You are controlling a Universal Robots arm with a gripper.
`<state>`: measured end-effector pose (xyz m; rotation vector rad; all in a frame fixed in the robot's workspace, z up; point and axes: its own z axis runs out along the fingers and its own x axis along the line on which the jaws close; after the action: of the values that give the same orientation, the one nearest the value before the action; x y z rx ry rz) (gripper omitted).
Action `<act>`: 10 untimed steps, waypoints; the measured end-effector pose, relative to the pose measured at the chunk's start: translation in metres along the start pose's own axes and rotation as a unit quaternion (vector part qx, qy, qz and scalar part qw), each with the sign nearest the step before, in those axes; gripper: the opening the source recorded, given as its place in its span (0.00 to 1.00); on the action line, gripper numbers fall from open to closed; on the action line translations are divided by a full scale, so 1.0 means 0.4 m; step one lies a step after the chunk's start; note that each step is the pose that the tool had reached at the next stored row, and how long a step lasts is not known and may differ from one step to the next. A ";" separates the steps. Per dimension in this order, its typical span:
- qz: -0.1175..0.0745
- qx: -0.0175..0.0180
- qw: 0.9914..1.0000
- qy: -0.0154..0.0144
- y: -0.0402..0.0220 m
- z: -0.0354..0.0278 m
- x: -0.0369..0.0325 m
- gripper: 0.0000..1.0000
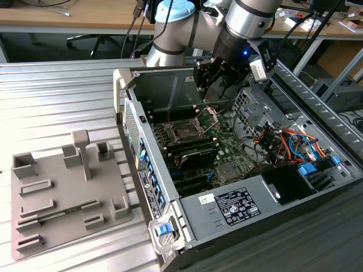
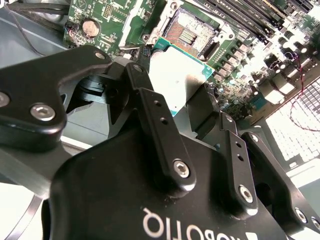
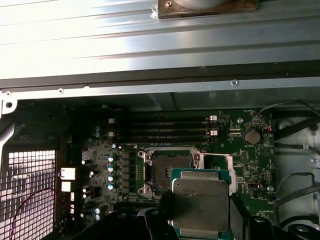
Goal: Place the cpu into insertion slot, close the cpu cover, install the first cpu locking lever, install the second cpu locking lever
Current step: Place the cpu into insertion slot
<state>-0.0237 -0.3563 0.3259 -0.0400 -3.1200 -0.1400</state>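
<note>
My gripper hangs over the open computer case, above and slightly behind the motherboard's insertion slot. In both wrist views it is shut on the cpu, a flat grey-topped square with a green edge, held by two opposite sides between the black fingers. The cpu is in the air, apart from the board. The insertion slot lies open with bare contacts. The cpu cover, a thin silver frame, stands swung up off the slot at one side.
The case's walls ring the board. Memory slots run beside the socket. Cables and drive bays fill the exterior view's right end, with a power supply in front. A grey fixture plate lies on the table at the left.
</note>
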 end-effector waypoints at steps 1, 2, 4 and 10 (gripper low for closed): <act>0.000 0.000 1.000 0.000 0.000 0.001 0.000 0.54; 0.000 0.000 1.000 0.000 0.000 0.002 0.000 0.54; 0.000 0.000 1.000 0.000 0.000 0.003 0.000 0.54; 0.000 0.000 1.000 0.000 0.000 0.006 0.000 0.54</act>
<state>-0.0237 -0.3563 0.3236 -0.0399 -3.1200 -0.1401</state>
